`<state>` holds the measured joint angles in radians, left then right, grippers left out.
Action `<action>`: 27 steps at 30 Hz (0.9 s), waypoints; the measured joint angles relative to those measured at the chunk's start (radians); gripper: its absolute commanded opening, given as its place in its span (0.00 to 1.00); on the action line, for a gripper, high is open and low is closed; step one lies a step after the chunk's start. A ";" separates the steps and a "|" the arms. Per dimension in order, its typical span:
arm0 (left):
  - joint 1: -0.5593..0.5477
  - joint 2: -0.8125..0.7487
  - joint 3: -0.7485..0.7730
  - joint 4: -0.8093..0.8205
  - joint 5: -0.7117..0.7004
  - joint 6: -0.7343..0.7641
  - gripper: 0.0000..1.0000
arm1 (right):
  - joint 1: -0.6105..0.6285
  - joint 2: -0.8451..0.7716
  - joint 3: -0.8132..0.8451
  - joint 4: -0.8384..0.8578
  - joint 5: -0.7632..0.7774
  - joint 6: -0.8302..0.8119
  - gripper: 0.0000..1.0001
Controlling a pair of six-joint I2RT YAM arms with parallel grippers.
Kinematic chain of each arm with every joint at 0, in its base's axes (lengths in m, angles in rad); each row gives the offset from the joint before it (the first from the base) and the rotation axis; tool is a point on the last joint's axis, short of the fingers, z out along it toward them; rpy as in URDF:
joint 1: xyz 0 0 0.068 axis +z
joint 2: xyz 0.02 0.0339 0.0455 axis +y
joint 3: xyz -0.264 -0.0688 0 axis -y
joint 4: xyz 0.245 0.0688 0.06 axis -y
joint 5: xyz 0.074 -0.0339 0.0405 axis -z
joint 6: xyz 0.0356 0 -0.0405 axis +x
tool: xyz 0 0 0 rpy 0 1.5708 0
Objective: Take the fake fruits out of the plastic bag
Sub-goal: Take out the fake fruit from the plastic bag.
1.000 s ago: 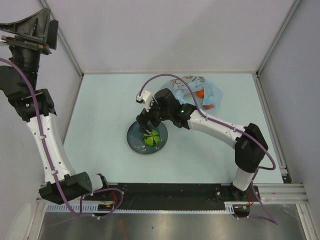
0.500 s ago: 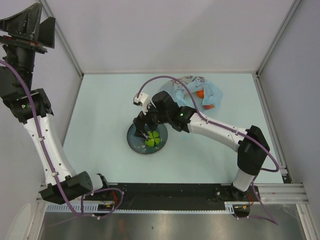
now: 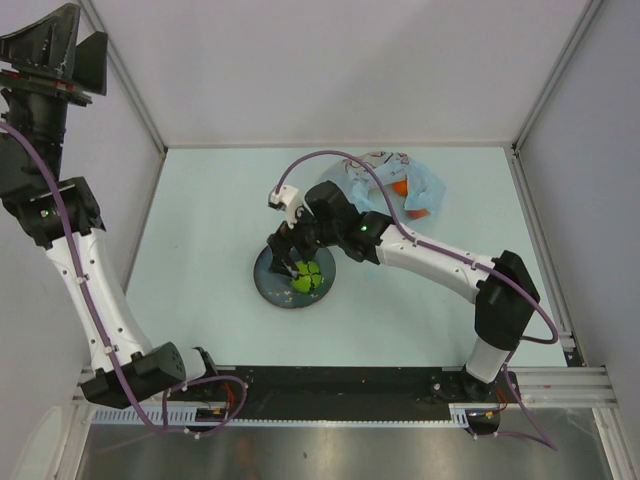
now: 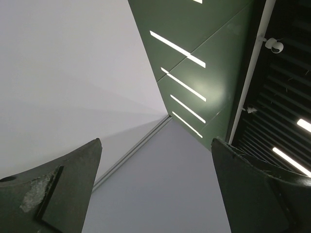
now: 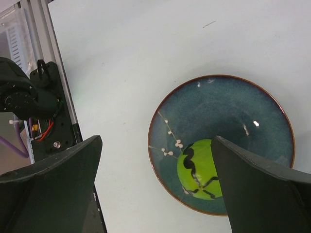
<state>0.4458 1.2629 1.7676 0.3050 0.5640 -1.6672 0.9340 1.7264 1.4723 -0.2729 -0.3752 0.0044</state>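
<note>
A green round fake fruit (image 3: 306,279) (image 5: 200,168) with black lines lies in the dark blue plate (image 3: 270,284) (image 5: 228,107) at mid table. My right gripper (image 3: 285,262) (image 5: 155,187) hovers open well above the plate's left part, with nothing between its fingers. The light blue plastic bag (image 3: 428,184) lies behind the right arm at the back, with orange fruit (image 3: 401,187) showing through it. My left gripper (image 3: 52,45) (image 4: 155,187) is raised high at the far left, open and empty, its camera facing the ceiling.
Enclosure walls stand on three sides of the pale table (image 3: 210,220). The black rail with the arm bases (image 3: 330,385) runs along the near edge and shows in the right wrist view as a black bracket (image 5: 29,97).
The green fruit still lies in the plate. My right gripper has shifted slightly left and down over the plate. The left arm swung a little further left.
</note>
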 measured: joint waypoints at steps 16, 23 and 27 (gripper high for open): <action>-0.301 0.019 -0.363 -0.163 0.228 0.816 1.00 | -0.109 -0.173 0.142 -0.139 -0.056 -0.041 1.00; -0.594 -0.051 -0.690 -0.420 0.254 1.210 1.00 | -0.361 -0.385 0.060 -0.185 0.061 -0.024 0.99; -0.734 -0.117 -0.777 -0.496 0.231 1.383 1.00 | -0.523 -0.483 -0.023 -0.233 0.127 -0.032 0.95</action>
<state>-0.2882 1.1461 0.9905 -0.1905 0.7952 -0.2840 0.4114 1.2434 1.4490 -0.5060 -0.2478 -0.0277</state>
